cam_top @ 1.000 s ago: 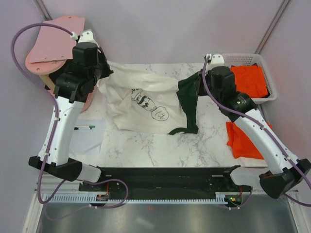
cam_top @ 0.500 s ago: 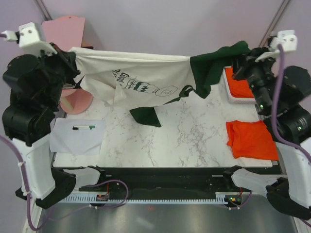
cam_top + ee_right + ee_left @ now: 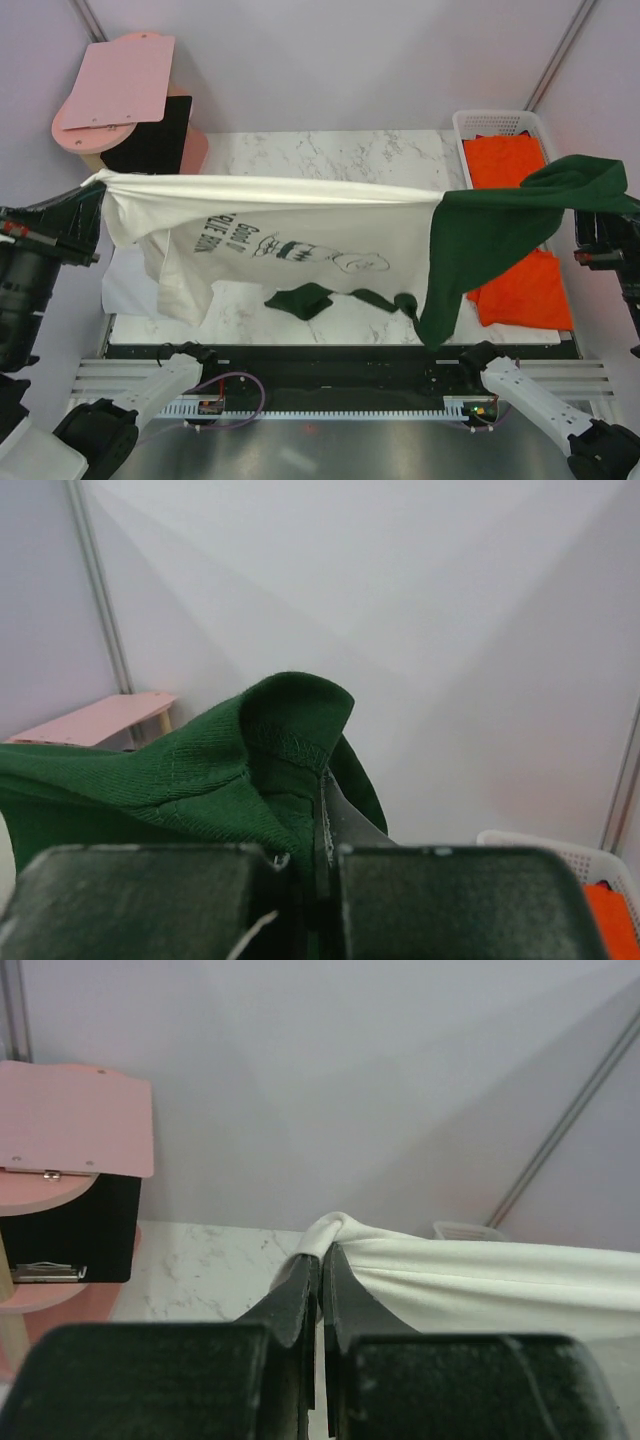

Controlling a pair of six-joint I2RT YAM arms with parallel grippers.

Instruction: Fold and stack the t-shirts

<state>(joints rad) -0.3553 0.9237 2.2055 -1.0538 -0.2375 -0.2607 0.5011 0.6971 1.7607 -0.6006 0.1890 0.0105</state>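
The cream-white t-shirt (image 3: pixel 290 215) with its Charlie Brown print hangs stretched in the air between my two grippers, above the marble table (image 3: pixel 330 150). My left gripper (image 3: pixel 97 187) is shut on its cream left corner, which shows bunched at the fingertips in the left wrist view (image 3: pixel 322 1255). My right gripper (image 3: pixel 612 205) is shut on a dark green sleeve (image 3: pixel 490 240), seen close in the right wrist view (image 3: pixel 322 790). The other green sleeve (image 3: pixel 300 298) dangles low. One orange t-shirt (image 3: pixel 525 292) lies on the table at right and another (image 3: pixel 505 160) lies in the basket.
A white plastic basket (image 3: pixel 500 119) stands at the back right. A pink stool with a black clipboard (image 3: pixel 115 85) stands at the back left. A white paper sheet (image 3: pixel 125 290) lies at the left, partly hidden under the hanging shirt.
Both grippers have moved up and toward the near edge, carrying the shirt with them. The shirt is now stretched wider and hangs over the table's front half.
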